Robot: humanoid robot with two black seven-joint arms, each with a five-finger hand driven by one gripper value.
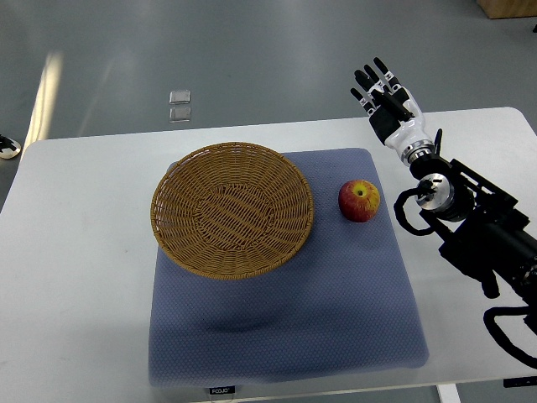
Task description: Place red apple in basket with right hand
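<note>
Grey floor ran behind the white counter (75,252), and a blue mat (336,319) covered most of its middle, I guessed to keep things from rolling or sliding. On that mat I had the wicker basket (232,209) sitting empty toward the left, its wide shallow mouth open upward, which made it an easy target from above. The red apple (359,201) stood just beside the basket's right rim, apart from it, stem dimple up, and on the side nearest the arm I was meant to use. My right hand (386,99) was up past the counter's far edge, well apart from the apple, its fingers (375,80) spread and holding nothing; the arm came in from the right, across the counter's right side. I judged the task had not begun: the hand would need to come back and down over the apple before any grasp. Only a small bit of the left arm was in my view, at the left edge.
</note>
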